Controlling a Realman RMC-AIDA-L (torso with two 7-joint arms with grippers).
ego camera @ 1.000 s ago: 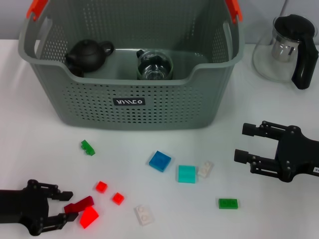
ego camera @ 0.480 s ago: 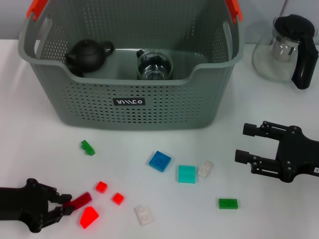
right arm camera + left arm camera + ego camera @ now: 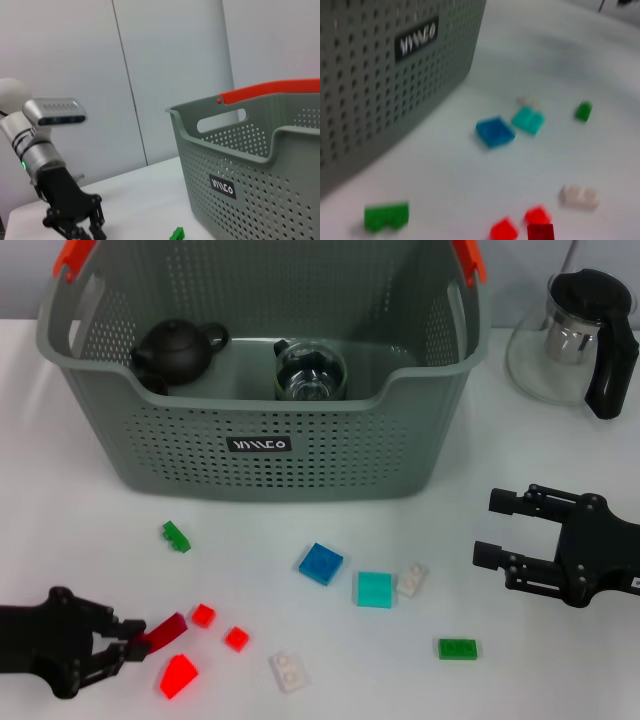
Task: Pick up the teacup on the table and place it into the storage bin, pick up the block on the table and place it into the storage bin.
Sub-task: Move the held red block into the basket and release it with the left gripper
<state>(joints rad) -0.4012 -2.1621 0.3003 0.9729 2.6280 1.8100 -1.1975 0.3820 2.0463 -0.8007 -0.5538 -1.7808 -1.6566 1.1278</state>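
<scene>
The storage bin (image 3: pixel 260 445) stands at the back of the table, with a glass teacup (image 3: pixel 311 370) and a black teapot (image 3: pixel 175 348) inside it. At the front left my left gripper (image 3: pixel 135 637) is shut on a dark red block (image 3: pixel 165 632), which juts out tilted from its fingers. In the left wrist view this dark red block (image 3: pixel 540 232) shows at the frame's edge, with the bin's wall (image 3: pixel 385 85) beyond. My right gripper (image 3: pixel 485 527) hovers open at the right, holding nothing.
Loose blocks lie in front of the bin: a red wedge (image 3: pixel 178 675), two small red ones (image 3: pixel 203 615), blue (image 3: pixel 321 563), teal (image 3: pixel 373 589), white ones (image 3: pixel 288 672), green ones (image 3: pixel 457 648). A glass pitcher (image 3: pixel 575 335) stands at the back right.
My left gripper's fingers have shut on the dark red block and lifted it slightly. The right arm has stayed put.
</scene>
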